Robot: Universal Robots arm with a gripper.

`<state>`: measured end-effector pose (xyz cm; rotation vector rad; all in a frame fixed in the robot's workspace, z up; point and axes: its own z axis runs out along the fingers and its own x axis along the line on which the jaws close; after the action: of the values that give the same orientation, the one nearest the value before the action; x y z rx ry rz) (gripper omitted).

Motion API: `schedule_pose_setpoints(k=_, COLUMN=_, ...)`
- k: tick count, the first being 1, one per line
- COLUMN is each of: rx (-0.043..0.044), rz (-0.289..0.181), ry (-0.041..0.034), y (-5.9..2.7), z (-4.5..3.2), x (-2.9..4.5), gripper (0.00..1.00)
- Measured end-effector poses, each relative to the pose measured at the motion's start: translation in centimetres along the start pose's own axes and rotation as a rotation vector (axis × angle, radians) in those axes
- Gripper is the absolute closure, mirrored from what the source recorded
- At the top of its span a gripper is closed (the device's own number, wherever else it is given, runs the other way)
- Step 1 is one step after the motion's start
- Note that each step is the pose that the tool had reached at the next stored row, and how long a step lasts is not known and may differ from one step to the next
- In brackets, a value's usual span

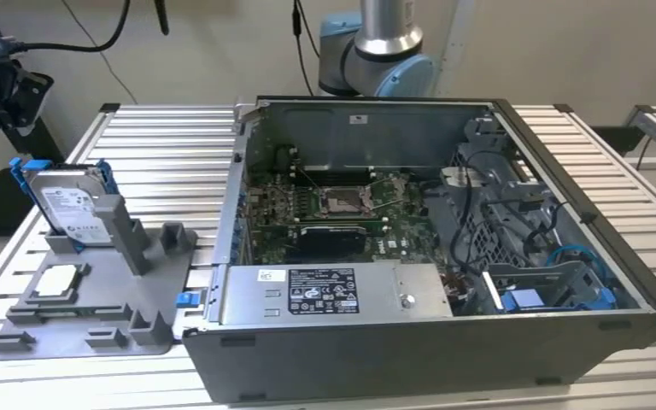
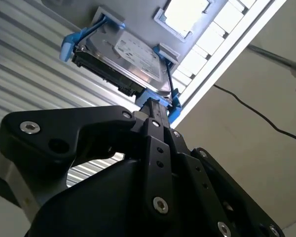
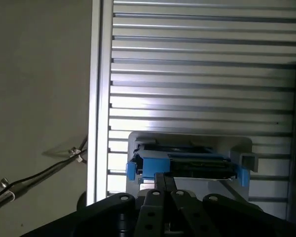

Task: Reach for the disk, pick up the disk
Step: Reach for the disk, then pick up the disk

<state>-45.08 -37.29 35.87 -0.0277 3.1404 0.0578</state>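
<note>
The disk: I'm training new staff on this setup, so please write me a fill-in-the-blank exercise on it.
The bracket around the disk is ____.
The disk stands toward the exterior view's ____ from the computer case.
The computer case's side is ____, showing its circuit board.
Missing: blue; left; open.

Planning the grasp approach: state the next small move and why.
Probably ease the gripper straight ahead toward the disk. In the first wrist view it points at the disk's edge in its blue bracket, and the exterior view shows a gap between them.
</note>
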Motion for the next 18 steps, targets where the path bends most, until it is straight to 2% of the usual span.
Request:
schedule_pose_setpoints(k=11, rx=0.0000, rz=-0.010, ry=0.0004, y=0.00, z=0.02, x=0.01, gripper=1.00)
schedule_pose_setpoints(k=14, rx=-0.0001, rz=-0.042, ry=0.0014, y=0.00, z=0.02, x=0.01, gripper=1.00)
schedule_pose_setpoints(k=18, rx=-0.0001, rz=-0.107, ry=0.0039, y=0.00, z=0.02, x=0.02, gripper=1.00)
